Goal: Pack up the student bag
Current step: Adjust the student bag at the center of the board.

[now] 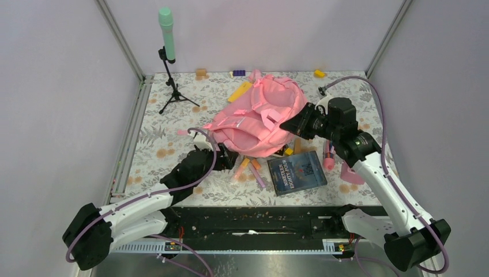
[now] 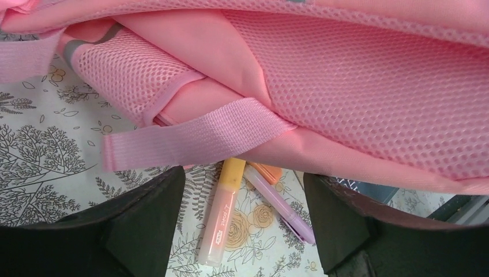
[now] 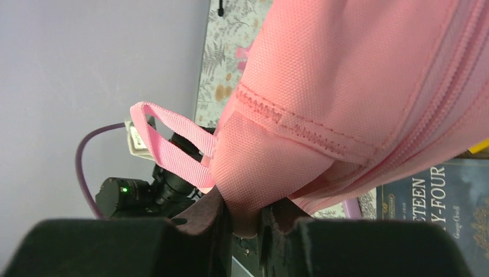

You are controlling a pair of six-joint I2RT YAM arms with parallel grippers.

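Student bag [image 1: 256, 115], a large soft pink fabric backpack, is held up over mid-table. Right gripper [image 3: 245, 222] pinches fabric on its right side. Left gripper [image 1: 226, 157], jaws wide, hovers at its near edge over a peach plastic highlighter pen [image 2: 225, 222].

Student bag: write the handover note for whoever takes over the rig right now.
Right gripper: shut on a fold of the student bag, pinching its pink fabric at the right side.
Left gripper: open and holding nothing, at the bag's near edge.
Things: the bag is held up over mid-table. A highlighter and a purple pen lie half under its near edge. The book lies flat just in front of the bag.
Done: nothing visibly packed; the bag's inside is not in view.
Left: open the bag, then put in the book, highlighter and pen.
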